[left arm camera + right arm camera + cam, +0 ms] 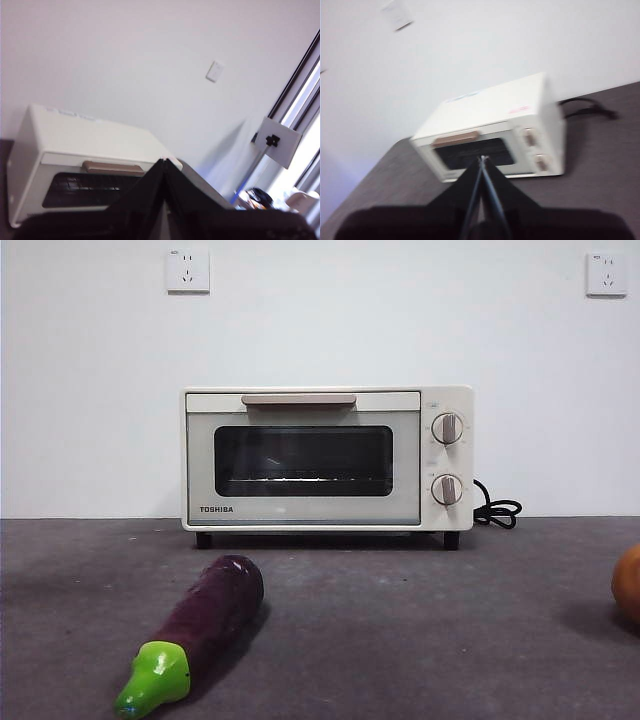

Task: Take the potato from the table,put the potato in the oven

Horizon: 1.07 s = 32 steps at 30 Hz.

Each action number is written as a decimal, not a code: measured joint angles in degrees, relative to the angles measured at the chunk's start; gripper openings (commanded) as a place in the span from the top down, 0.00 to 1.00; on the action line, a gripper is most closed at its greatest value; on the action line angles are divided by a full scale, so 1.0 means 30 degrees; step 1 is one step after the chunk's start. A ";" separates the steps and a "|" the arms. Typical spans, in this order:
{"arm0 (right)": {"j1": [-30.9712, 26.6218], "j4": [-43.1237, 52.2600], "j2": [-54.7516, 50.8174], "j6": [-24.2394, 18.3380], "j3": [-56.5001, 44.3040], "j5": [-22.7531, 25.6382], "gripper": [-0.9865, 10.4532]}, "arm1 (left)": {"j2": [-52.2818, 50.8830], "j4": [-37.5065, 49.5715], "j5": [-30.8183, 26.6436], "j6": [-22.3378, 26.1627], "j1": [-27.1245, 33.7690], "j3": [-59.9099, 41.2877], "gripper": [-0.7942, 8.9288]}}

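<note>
Potato at the table's right edge, oven shut, both grippers closed and empty.

We see only a sliver of the potato (630, 585), cut off by the right border of the front view, so we cannot tell its long axis or which way it points; it rests on the dark grey table (400, 640), nearer than the oven (327, 458) and well apart from it. The oven stands at the far side against the white wall (320, 330), door shut, cord (498, 510) trailing right. An eggplant (200, 630) lies near left, its green stem toward us. The left gripper (163, 161) and right gripper (482, 158) each show jaws pressed together, holding nothing, with the oven beyond their tips.
</note>
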 measured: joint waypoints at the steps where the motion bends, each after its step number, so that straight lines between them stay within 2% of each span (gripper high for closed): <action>1: 0.0000 0.0007 0.0517 -0.0044 0.0328 -0.0619 0.92 | 0.0801 -0.0007 0.0408 -0.0044 0.0000 0.0386 0.92; 6: 0.0000 -0.0015 0.2688 -0.0109 0.1523 -0.2812 0.92 | 0.5238 -0.0459 0.2754 -0.0160 -0.0299 0.2783 0.92; 10: 0.0000 -0.0670 0.4095 -0.0109 0.2208 -0.3592 0.92 | 0.9318 -0.1923 0.2849 -0.0138 -0.1100 0.5107 0.92; 17: 0.0000 -0.3475 0.5799 -0.0109 0.3045 -0.3891 0.92 | 1.5293 -0.3242 0.2841 0.0648 -0.2375 0.9457 0.92; 24: 0.0000 -0.4699 0.6594 -0.0109 0.3053 -0.3912 0.92 | 1.9963 -0.5166 0.2222 0.1639 -0.3636 1.4200 0.92; 32: 0.0000 -0.5180 0.6666 -0.0087 0.3738 -0.5872 0.92 | 2.3227 -0.7053 -0.0073 0.3133 -0.4816 1.8491 0.92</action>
